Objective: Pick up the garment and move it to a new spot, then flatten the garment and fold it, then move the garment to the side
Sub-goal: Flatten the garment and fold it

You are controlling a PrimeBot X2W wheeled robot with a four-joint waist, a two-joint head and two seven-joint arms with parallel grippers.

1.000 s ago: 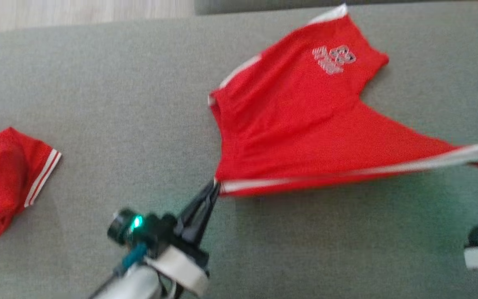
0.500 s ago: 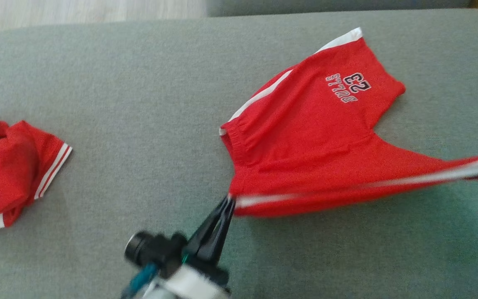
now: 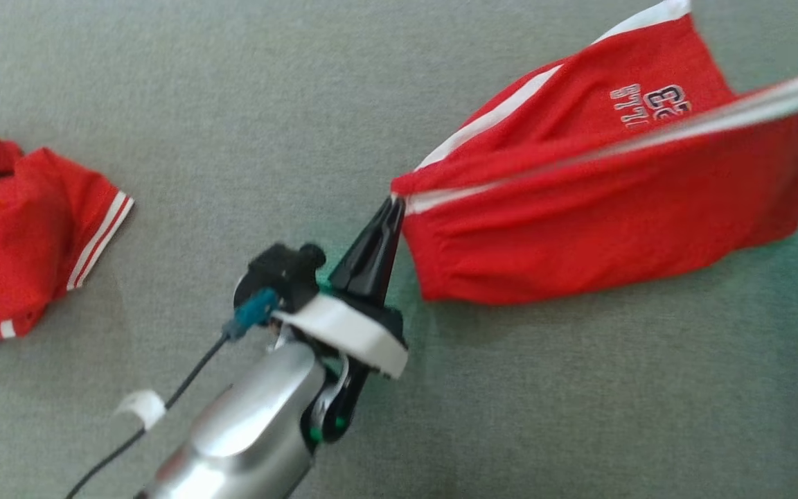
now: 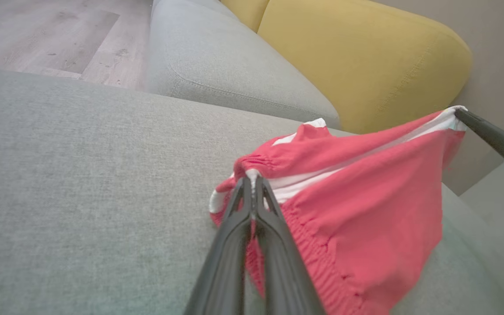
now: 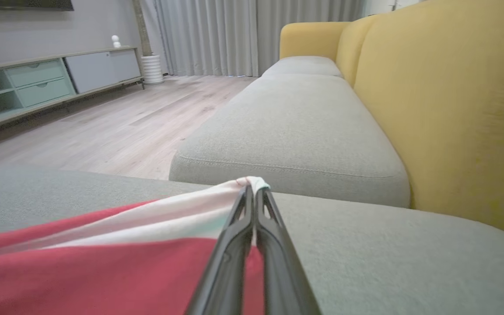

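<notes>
Well, the red shorts (image 3: pixel 579 229) (white stripe, number 23) hang stretched — left gripper (image 3: pixel 392 201) and right gripper (image 5: pixel 253 188) each pinching one end.

A living room in a home. A long sofa (image 5: pixel 295 127) has grey upholstered seats and mustard-yellow back cushions (image 5: pixel 453 109). Pale wood-plank flooring (image 5: pixel 125 122) stretches beside it toward floor-length grey curtains (image 5: pixel 234 35). A low sideboard (image 5: pixel 99 65) with pale green drawers (image 5: pixel 37 89) stands against the far wall, with a white ribbed pot (image 5: pixel 152 69) on the floor at its end
</notes>
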